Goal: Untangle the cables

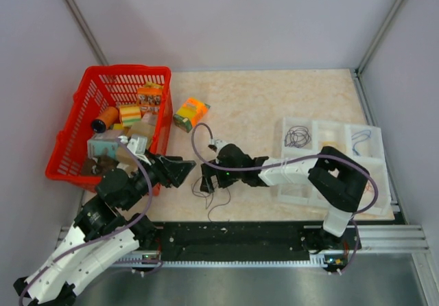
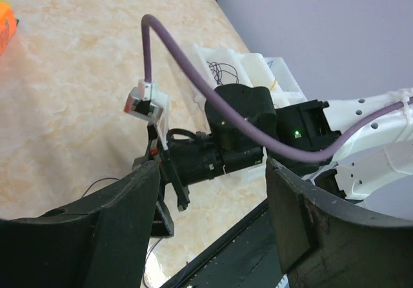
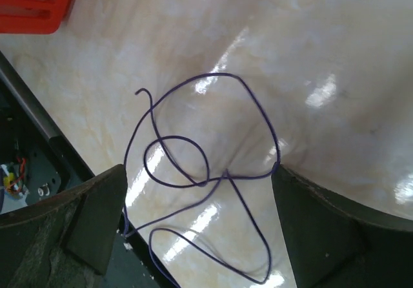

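Note:
A thin purple cable (image 3: 193, 183) lies in loose loops on the marble tabletop near the front edge, also seen from above (image 1: 212, 199). My right gripper (image 3: 199, 172) points down over it, open, with the loops spread between its two fingers (image 3: 310, 236) and brushing both. My left gripper (image 1: 184, 171) hovers just left of the right gripper (image 1: 208, 182), open and holding nothing. In the left wrist view the left gripper (image 2: 213, 168) faces the right arm's wrist, and a strand of the purple cable (image 2: 97, 185) shows on the table. Other cables sit in the white tray: a black coil (image 1: 297, 138) and a blue one (image 1: 360, 139).
The white compartment tray (image 1: 329, 182) stands at the right, partly under the right arm. A red basket (image 1: 68, 141) full of packets stands at the left, right beside the left arm. An orange and green box (image 1: 191, 114) lies on the table behind the grippers. The black rail (image 1: 233, 234) borders the front.

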